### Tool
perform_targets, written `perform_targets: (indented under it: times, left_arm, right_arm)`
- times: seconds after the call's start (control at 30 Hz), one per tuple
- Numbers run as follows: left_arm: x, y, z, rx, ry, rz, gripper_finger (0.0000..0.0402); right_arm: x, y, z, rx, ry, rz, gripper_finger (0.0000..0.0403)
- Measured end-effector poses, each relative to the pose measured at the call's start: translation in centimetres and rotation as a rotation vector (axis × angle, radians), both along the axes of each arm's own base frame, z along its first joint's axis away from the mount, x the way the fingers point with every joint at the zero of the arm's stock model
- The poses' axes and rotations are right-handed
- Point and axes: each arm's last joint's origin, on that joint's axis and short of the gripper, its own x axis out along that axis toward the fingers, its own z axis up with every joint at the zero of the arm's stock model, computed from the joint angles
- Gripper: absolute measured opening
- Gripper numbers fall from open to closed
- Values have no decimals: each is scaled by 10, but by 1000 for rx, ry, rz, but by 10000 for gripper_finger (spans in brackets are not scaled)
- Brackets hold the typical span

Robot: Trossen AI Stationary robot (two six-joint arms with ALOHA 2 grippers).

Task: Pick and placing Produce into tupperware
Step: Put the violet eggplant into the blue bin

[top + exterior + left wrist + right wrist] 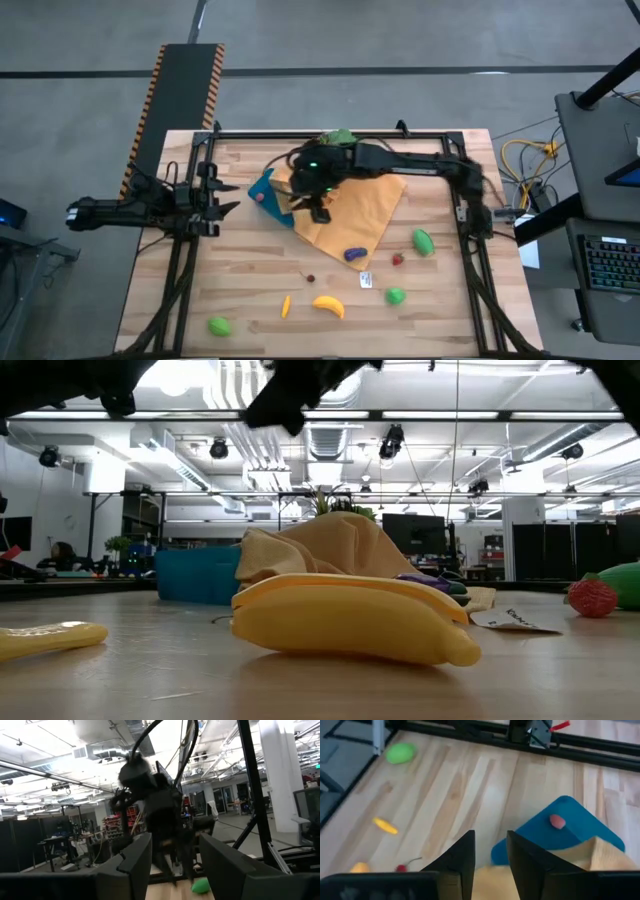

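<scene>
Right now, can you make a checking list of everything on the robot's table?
Surface: wooden table, cloth bunched on it.
Job's things: blue tupperware holds one pink piece; banana, purple piece, green pieces loose on the table.
Clutter: white tag, plant.
Grippers: right gripper above tupperware edge, jaws slightly apart, empty; left gripper waits at left edge.
Cables: yellow coil off table.
Surroundings: keyboard, desk.

Right gripper point(318, 206) mid-table, jaws narrowly apart; left gripper point(226, 197) parked, part-open.
</scene>
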Motion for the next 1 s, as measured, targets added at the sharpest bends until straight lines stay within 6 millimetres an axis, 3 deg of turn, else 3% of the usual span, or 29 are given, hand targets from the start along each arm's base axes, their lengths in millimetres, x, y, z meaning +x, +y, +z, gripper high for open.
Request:
perform_targets:
  times: [0.33, 0.57, 0.83, 1.0]
  left_arm:
    - [0, 0, 0, 0, 0, 0, 151]
    - [0, 0, 0, 1, -1, 0, 151]
    - [-1, 0, 2, 9, -16, 3, 151]
    - [-1, 0, 2, 9, -25, 4, 151]
  right_arm:
    - [-99, 29, 17, -82, -146, -226, 104]
    - [-154, 65, 21, -72, -339, -178, 104]
    - [-177, 72, 5, -92, -418, -119, 106]
    - [-177, 74, -3, -49, -364, -85, 164]
